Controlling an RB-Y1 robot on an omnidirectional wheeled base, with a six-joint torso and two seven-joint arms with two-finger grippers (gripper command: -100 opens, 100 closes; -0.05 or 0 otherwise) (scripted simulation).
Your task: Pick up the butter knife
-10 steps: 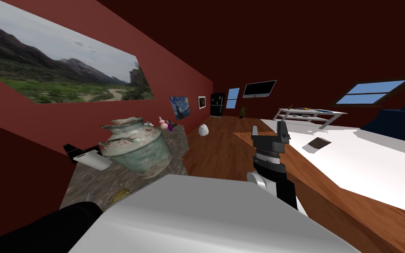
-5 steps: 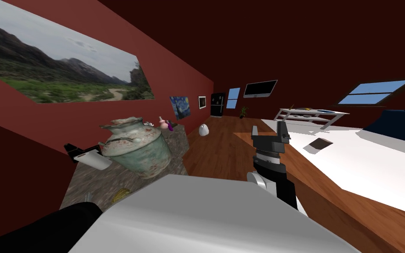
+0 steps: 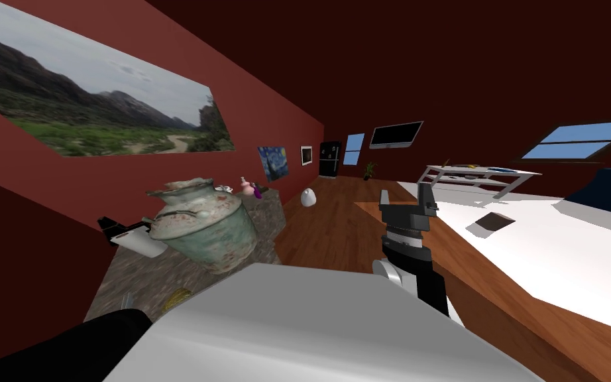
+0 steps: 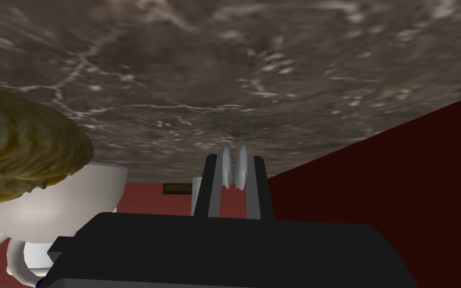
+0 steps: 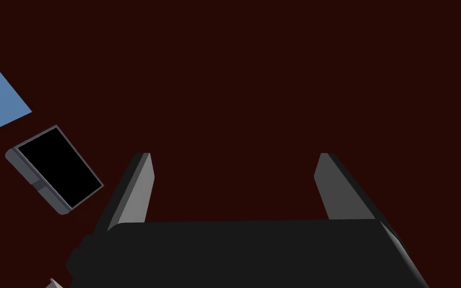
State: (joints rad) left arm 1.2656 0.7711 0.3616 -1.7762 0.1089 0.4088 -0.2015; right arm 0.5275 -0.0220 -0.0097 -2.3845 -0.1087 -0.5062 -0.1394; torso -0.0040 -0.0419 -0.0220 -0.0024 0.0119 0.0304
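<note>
My left gripper [image 4: 233,167] hangs close over a mottled grey-brown stone counter [image 4: 234,75], its two fingers a little apart with thin silvery pieces seen between them. In the head view a thin grey sliver [image 3: 126,300] rises from the counter [image 3: 158,275] at the end of my dark left arm. I cannot tell whether it is the butter knife or my fingertips. My right gripper [image 3: 403,194] is raised above the wooden floor, away from the counter. Its fingers [image 5: 137,192] stand wide apart and empty.
On the counter stand a big pale green vase [image 3: 201,222], a white paper roll [image 3: 137,242], a yellow-brown lump [image 4: 19,140] over a white cup [image 4: 49,210], and a pink bottle [image 3: 247,186]. A red wall runs behind it. A white egg-shaped thing [image 3: 308,196] lies on the floor.
The whole head view has shifted a little, so I have turned slightly. The right arm keeps its pose, and nothing on the counter has moved.
</note>
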